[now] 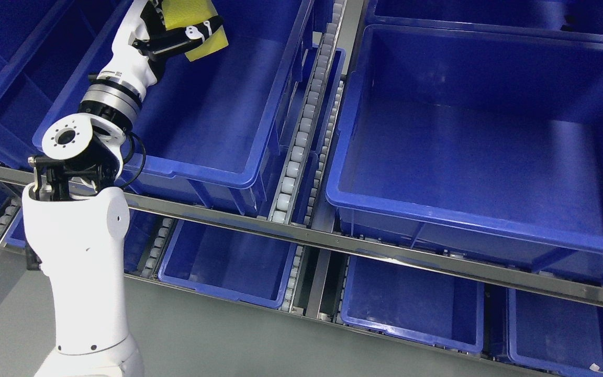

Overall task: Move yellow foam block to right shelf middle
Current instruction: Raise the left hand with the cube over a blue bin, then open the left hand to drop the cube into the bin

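Note:
My left arm rises from the lower left of the head view. Its hand [176,31] is near the top edge, shut on the yellow foam block [189,15]. The block is partly cut off by the top of the picture and partly covered by black and white fingers [197,31]. Hand and block hang above the left blue bin [218,110] on the middle level of the rack. The large blue bin [479,136] to the right on the same level holds nothing that I can see. My right arm does not show.
A white roller track [301,136] runs between the two middle bins. A metal rail [333,243] crosses in front of them. Smaller blue bins [233,262] [411,303] sit on the level below. Grey floor [202,340] lies at the bottom.

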You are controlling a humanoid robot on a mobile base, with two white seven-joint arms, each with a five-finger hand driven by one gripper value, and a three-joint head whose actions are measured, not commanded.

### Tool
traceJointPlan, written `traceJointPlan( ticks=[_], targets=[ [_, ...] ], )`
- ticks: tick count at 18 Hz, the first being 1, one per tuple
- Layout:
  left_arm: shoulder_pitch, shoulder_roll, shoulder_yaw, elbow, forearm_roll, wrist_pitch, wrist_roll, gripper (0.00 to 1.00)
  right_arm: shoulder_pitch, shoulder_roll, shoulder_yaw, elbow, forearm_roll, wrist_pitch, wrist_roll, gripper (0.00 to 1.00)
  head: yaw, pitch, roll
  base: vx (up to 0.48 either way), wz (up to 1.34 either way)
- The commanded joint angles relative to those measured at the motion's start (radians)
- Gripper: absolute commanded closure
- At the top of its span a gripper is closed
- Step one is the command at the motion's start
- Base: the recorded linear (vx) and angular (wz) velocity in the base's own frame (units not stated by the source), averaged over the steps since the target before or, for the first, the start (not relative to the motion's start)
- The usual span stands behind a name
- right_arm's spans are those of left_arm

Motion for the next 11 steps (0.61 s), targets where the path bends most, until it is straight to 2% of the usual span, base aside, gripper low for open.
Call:
traceJointPlan(
  ticks=[1,5,11],
  targets=[
    [-0.022,0.017,-0.044,0.062,-0.06,0.059,0.006,0.14,-0.003,-0.017,0.0,-0.017,-0.002,-0.001,0.0,0.0,0.0,0.0,0.0,0.0,0.0],
    [-0.037,0.017,-0.044,0.06,-0.063,0.059,0.006,0.01,-0.003,-0.017,0.0,-0.017,0.0,0.001,0.0,0.0,0.0,0.0,0.0,0.0,0.0],
    [-0.048,0.017,-0.044,0.054,-0.063,0.05,0.005,0.0,-0.003,-0.017,0.0,-0.017,-0.002,-0.001,0.0,0.0,0.0,0.0,0.0,0.0,0.0]
  ],
)
